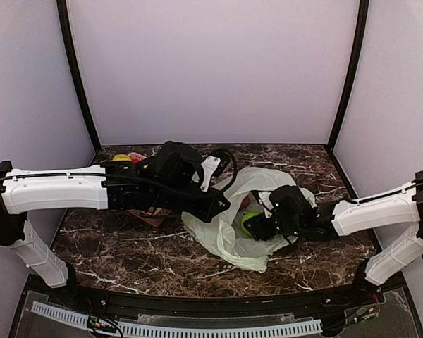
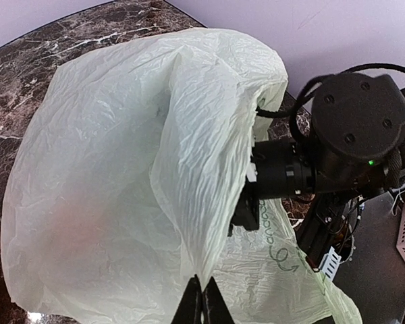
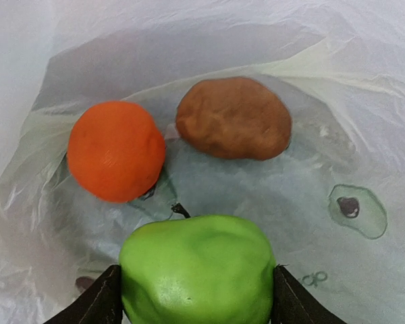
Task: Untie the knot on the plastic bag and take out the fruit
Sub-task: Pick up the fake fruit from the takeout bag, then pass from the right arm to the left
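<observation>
The pale green plastic bag (image 1: 229, 225) lies open on the marble table. My left gripper (image 2: 201, 297) is shut on a fold of the bag (image 2: 189, 169) and holds it lifted like a tent. My right gripper (image 3: 196, 297) reaches inside the bag (image 3: 337, 88) and is shut on the light green apple-like fruit (image 3: 197, 270), its fingers (image 3: 98, 304) pressed against both sides. The green fruit also shows in the top view (image 1: 249, 222) at the right gripper (image 1: 261, 227). The round orange fruit (image 3: 115, 150) and the brown oval fruit (image 3: 234, 117) lie deeper inside the bag.
Behind the left arm (image 1: 56, 189) lie yellow and pink items (image 1: 130, 158) and a brownish piece (image 1: 149, 215). The right arm (image 1: 377, 210) stretches in from the right. Purple walls enclose the table (image 1: 317, 260) on three sides.
</observation>
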`<state>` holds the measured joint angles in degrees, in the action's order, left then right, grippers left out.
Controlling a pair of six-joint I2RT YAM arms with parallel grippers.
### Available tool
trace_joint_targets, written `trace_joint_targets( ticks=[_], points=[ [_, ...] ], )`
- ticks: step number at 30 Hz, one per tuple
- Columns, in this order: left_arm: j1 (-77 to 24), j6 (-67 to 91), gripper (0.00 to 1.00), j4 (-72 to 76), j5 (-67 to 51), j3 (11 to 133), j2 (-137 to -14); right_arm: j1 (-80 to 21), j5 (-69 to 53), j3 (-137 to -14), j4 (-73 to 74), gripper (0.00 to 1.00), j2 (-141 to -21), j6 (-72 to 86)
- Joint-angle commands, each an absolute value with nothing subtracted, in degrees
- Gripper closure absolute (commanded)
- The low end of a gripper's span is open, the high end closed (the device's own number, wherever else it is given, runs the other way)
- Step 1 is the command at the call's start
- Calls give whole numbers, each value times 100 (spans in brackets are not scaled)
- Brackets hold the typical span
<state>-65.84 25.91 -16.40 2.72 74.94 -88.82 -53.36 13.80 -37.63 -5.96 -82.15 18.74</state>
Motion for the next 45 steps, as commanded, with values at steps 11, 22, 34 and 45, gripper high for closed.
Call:
trace_joint_targets(
  ticks=[11,22,34,45],
  points=[
    [-6565,2704,99,-1728,336,7465,-8832,-6866,1868,-3509,931,44,-6504,2891],
    [-6530,2710,99,-1737,386,7451,-8912,-7212,2229,-4082,1363,46,-5190,2933],
    [-6530,1992,52,-1305,817,7043,-8133,-6806,1840,-5167,1201,45,-5217,2777],
    [-6451,1916,6,-541,-57,6490,-7009,-5713,-442,-5482,441,44,-5547,2953]
  ],
)
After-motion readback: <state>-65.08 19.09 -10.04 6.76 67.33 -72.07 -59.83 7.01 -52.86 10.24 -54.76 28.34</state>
